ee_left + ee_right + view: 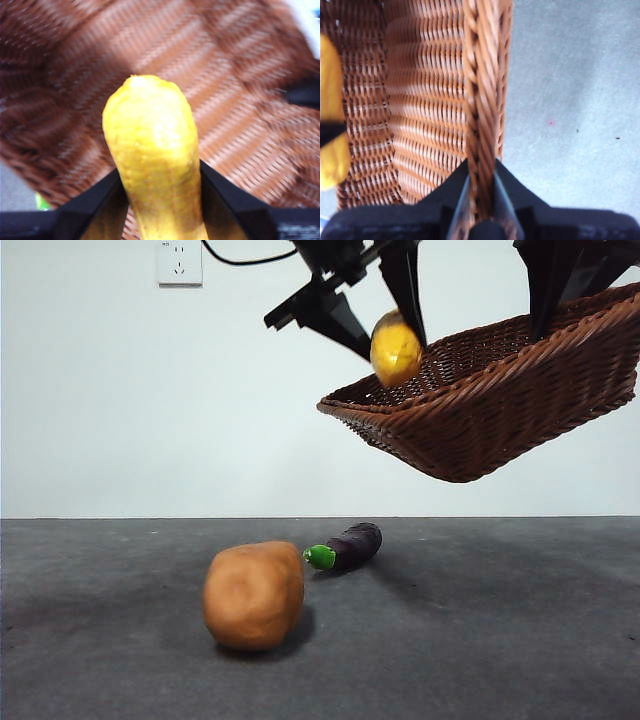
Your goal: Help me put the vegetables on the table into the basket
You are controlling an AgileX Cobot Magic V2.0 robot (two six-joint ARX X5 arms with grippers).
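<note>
White wall and a dark grey table (480,640) frame the scene, with the work going on high above the surface. Clenched between the jaws of the left gripper (159,200), the corn cob (150,150) points its long axis away from the fingers, straight toward the woven floor of the basket (240,100). In the front view the cob (396,348) hangs just over the basket's left rim, above the interior and apart from it. The right gripper (481,200) pinches the braided rim (482,100) and holds the basket tilted in the air. I judge a release here would land the cob inside. On the table, the potato (254,595) lies near, the eggplant (348,546) just beyond.
</note>
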